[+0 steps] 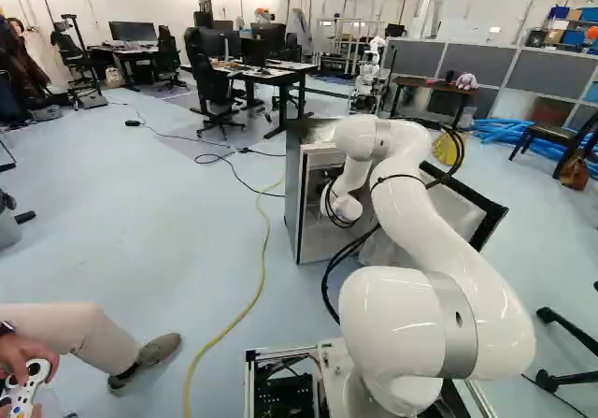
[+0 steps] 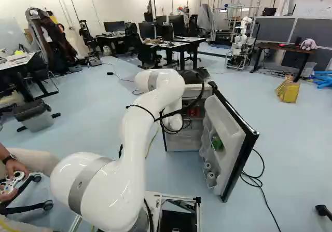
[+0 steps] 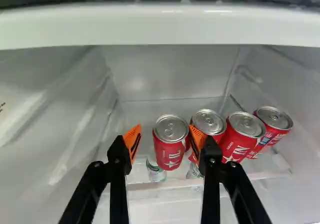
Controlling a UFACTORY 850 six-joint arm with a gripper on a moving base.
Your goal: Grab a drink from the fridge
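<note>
The fridge (image 1: 293, 198) stands ahead of the base with its door (image 2: 236, 138) swung out. My wrist reaches into its opening; in the base views it hides the gripper. In the wrist view my gripper (image 3: 164, 140) is open inside the fridge. One red can (image 3: 170, 145) stands upright on the glass shelf in line with the gap, closer to the orange finger on the side of the other cans. A second red can (image 3: 209, 123) is partly behind that finger. Beyond it stand two more red cans, a third (image 3: 243, 134) and an outermost one (image 3: 273, 125).
A white freezer edge (image 3: 160, 26) crosses above the cans. Pale can tops (image 3: 156, 172) show below the shelf. The door holds a green item (image 2: 217, 142). A yellow cable (image 1: 262, 268) lies left of the fridge; a seated person's leg (image 1: 79, 334) is left of the base.
</note>
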